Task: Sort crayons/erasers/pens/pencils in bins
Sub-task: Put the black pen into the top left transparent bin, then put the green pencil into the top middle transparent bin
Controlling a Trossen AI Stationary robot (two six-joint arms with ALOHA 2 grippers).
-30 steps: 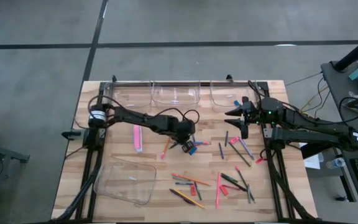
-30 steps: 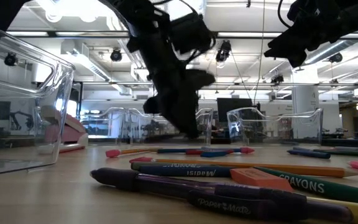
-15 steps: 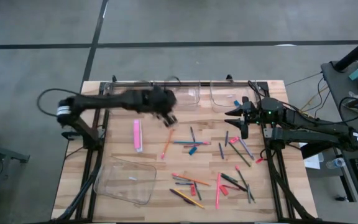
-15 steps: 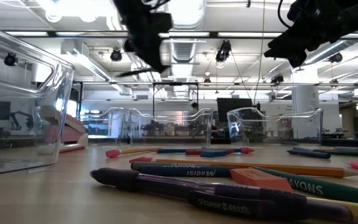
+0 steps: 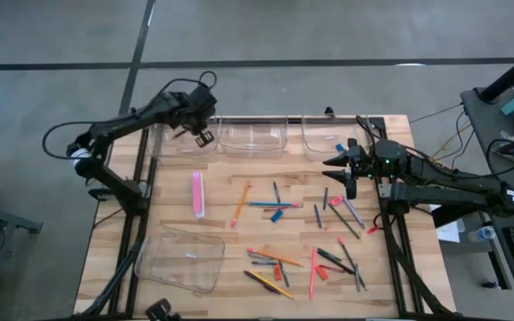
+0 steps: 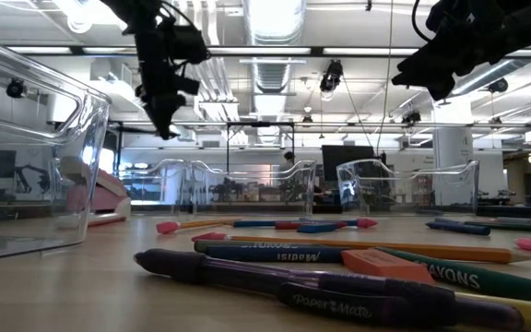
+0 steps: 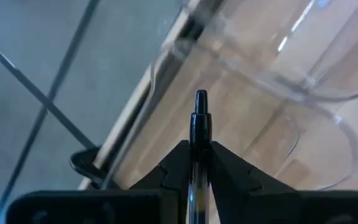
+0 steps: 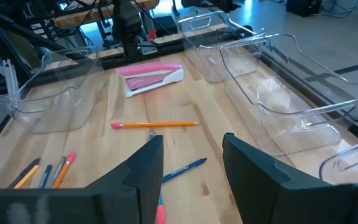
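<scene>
My left hand (image 5: pixel 202 135) hangs above the far left corner of the tabletop (image 5: pixel 221 234), over the leftmost of the three bins (image 5: pixel 253 136) lined along the far edge. Its fingers (image 7: pixel 229 168) are pinched nearly together on a dark pen (image 7: pixel 200 121), whose capped tip juts out past them toward the clear wall of that bin (image 7: pixel 303 74). In the low view this hand (image 6: pixel 164 115) sits high, well clear of the wood.

My right hand (image 5: pixel 347 183) waits above the right side of the tabletop, near the far right bin (image 5: pixel 328 138), its fingers (image 8: pixel 143 165) spread apart with nothing between them.

A fourth bin (image 5: pixel 178 259) lies tilted at the near left corner. A pink stapler (image 5: pixel 197 193) rests left of centre. The pencils (image 5: pixel 239 203), pens (image 5: pixel 342 220), crayons (image 5: pixel 277 214) and erasers (image 5: pixel 322 272) lie scattered from the centre toward the near right part of the tabletop; an orange pencil (image 8: pixel 155 124) lies near the stapler, well to the left of my right hand. Nearest the low camera, a purple pen (image 6: pixel 275 281) lies beside a green crayon (image 6: pixel 459 274).
</scene>
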